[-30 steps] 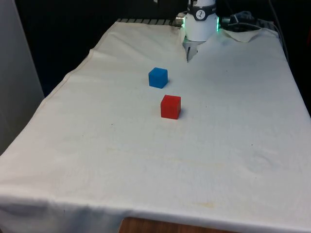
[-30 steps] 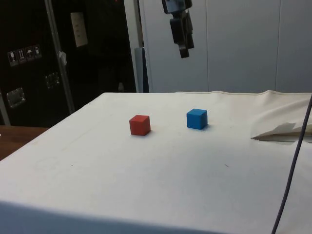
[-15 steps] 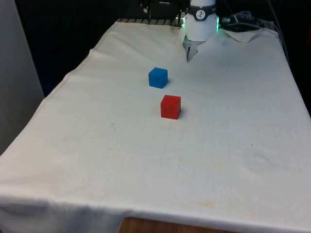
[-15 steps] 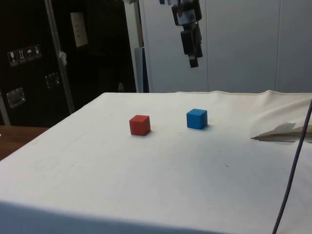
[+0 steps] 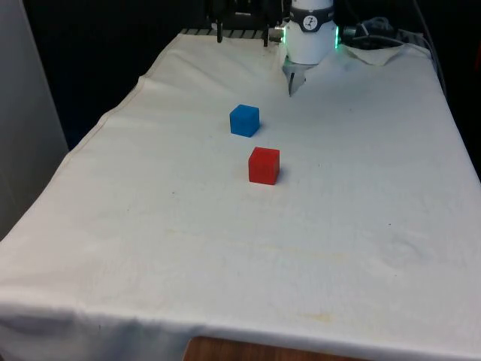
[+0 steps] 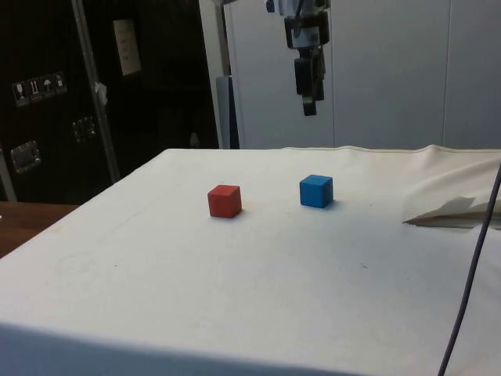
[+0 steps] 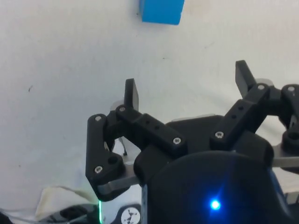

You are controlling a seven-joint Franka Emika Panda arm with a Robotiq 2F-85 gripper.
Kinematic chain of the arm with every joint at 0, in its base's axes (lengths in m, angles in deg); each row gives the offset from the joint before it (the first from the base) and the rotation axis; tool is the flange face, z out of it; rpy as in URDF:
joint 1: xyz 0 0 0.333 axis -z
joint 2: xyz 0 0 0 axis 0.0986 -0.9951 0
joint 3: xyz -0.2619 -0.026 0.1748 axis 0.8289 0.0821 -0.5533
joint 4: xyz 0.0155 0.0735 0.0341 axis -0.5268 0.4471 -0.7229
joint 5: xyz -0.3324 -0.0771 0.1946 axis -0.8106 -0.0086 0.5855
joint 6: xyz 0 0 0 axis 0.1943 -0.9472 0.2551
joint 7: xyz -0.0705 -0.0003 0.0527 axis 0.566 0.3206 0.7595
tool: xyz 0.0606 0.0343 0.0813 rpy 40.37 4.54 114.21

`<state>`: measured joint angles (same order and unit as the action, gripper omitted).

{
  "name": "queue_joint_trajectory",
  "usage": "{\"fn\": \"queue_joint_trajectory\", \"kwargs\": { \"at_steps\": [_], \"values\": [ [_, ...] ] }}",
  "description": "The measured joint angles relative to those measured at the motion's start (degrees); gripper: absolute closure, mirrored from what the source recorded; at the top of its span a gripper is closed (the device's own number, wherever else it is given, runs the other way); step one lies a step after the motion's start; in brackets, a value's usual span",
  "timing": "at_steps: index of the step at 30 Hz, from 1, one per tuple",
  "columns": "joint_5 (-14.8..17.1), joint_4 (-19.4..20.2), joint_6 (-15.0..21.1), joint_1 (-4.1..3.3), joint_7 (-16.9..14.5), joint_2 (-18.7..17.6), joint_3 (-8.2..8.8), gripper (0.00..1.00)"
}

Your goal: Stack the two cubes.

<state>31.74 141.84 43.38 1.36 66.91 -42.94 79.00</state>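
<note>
Side view: end effector (image 6: 310,106), fingers spread wide and holding nothing, has shifted to above the blue cube (image 6: 316,191); red cube (image 6: 225,201) untouched, 0 stacked.

The robot's arm (image 5: 310,30) is white and round, with a black ring near its base and small green lights on both sides. The gripper (image 7: 187,86) is black. Its two fingers (image 7: 131,92) are thin, flat and dark, and each sits on a chunky black bar. Small silver screws dot those bars. Shiny grey metal shows under the black parts. In the side view the gripper (image 6: 309,106) looks long and narrow.
</note>
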Motion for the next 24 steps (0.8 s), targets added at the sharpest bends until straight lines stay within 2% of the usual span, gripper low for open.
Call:
{"fn": "queue_joint_trajectory", "kwargs": {
  "at_steps": [6, 7, 13, 17, 24],
  "values": [
    [0.0, 1.95, 4.13, 0.06, -0.86, 0.0, 1.55, 0.0],
    [0.0, 2.75, 5.67, 0.06, -1.2, 0.0, 2.06, 0.0],
    [0.0, 4.7, 9.0, 0.06, -1.38, 0.0, 3.04, 0.0],
    [0.06, 6.7, 12.43, 0.06, -1.38, -0.29, 4.07, 0.0],
    [0.57, 7.73, 16.16, 0.06, -0.29, -2.41, 4.47, 0.0]
  ]
}}
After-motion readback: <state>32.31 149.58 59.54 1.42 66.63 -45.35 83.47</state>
